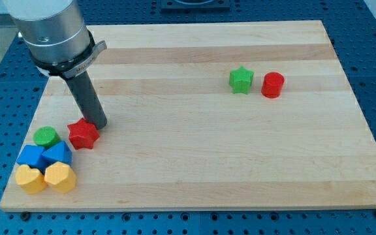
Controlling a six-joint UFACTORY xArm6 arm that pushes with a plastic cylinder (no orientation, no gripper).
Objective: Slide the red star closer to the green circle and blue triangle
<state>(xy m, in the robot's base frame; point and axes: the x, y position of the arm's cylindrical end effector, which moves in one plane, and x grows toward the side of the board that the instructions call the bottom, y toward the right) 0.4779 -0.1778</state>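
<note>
My tip (pixel 100 124) is apparently touching the light, rigid red star (pixel 83 134) on its upper-right, pushing toward the green circle (pixel 46 137) and blue triangle (pixel 59 154) beyond.

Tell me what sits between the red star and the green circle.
Nothing: in the camera view the red star and green circle have only a narrow strip of bare board between them. My tip touches the star's upper right edge.
</note>
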